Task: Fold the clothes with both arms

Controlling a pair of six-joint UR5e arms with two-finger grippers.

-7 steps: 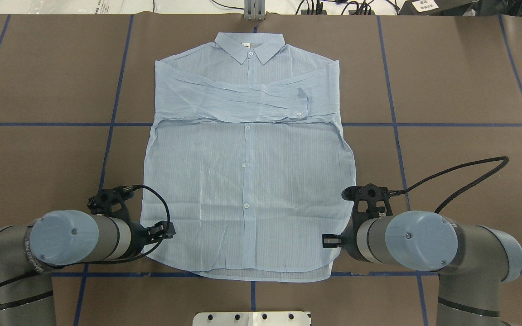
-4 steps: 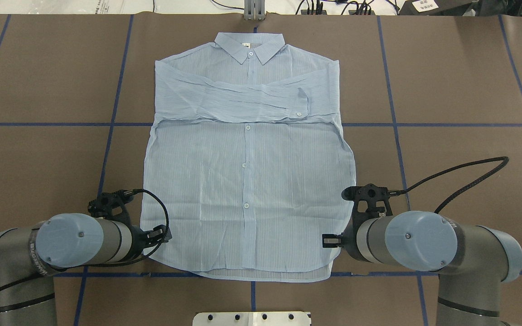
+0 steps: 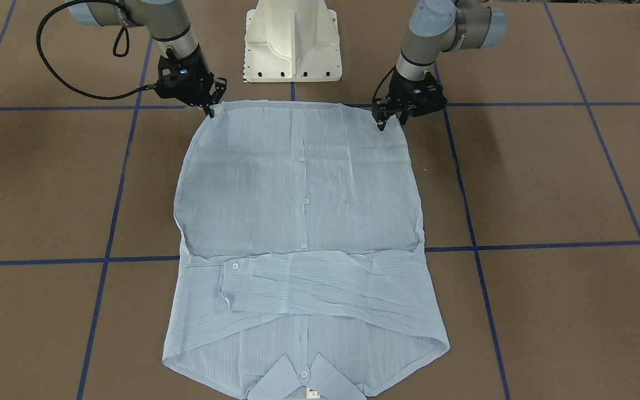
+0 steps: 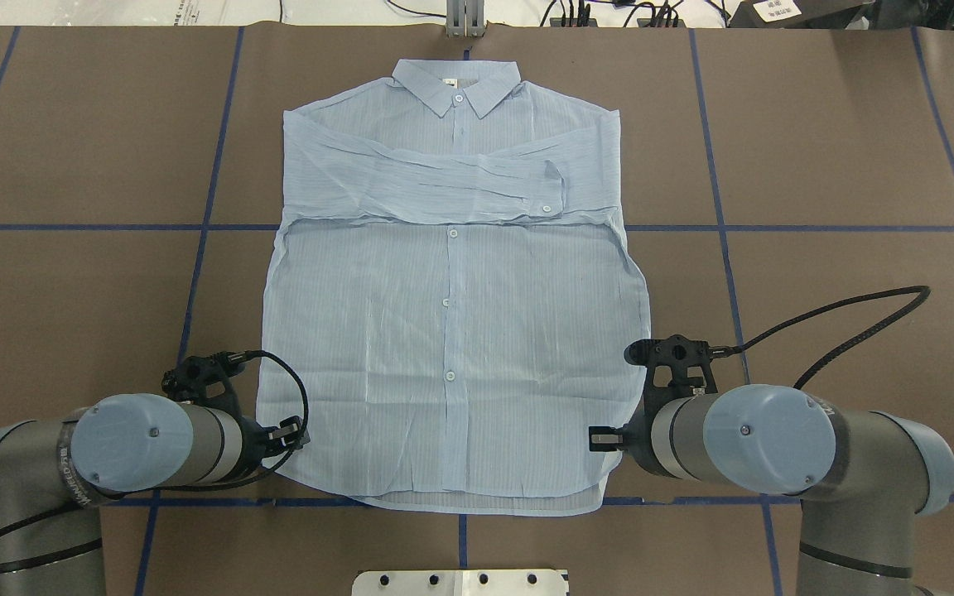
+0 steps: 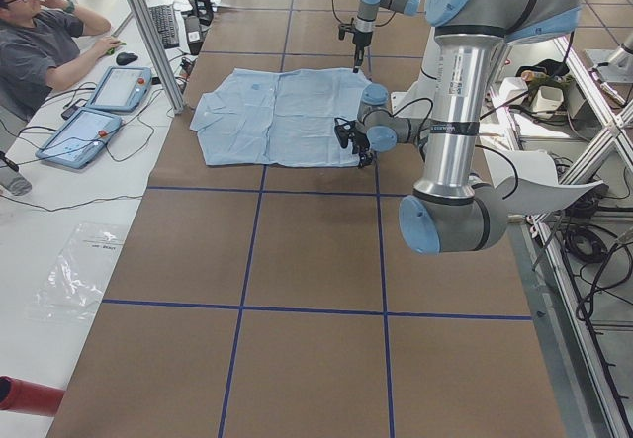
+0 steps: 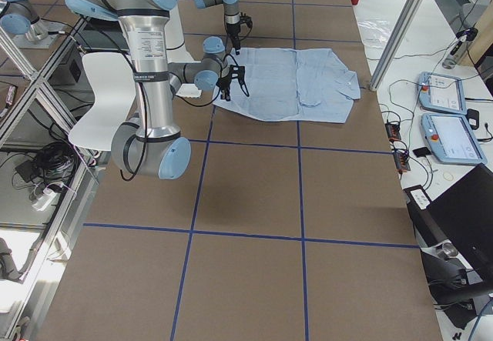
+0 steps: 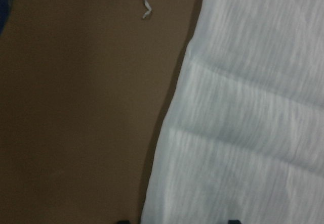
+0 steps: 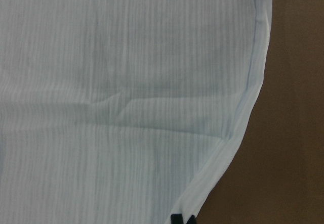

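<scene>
The shirt [image 4: 452, 331] is thin, matt woven cloth, finely striped and lightly creased, opaque enough to hide the brown under it. The buttons [image 4: 449, 376] down its front look like smooth white plastic. Under the shirt, the table [image 4: 841, 149] has a matt brown, paper-like cover crossed by blue tape [image 4: 71, 226]. At the shirt's hem, the left arm [image 4: 30, 488] and right arm [image 4: 858, 463] are grey metal with a dull sheen, and their pale blue caps [image 4: 125, 447] are smooth. The left gripper [image 3: 389, 121] and right gripper [image 3: 210, 111] are matt black. The cable [image 4: 858, 306] beside the shirt looks braided. Beyond the hem, the base [image 3: 292, 44] is smooth and white.
</scene>
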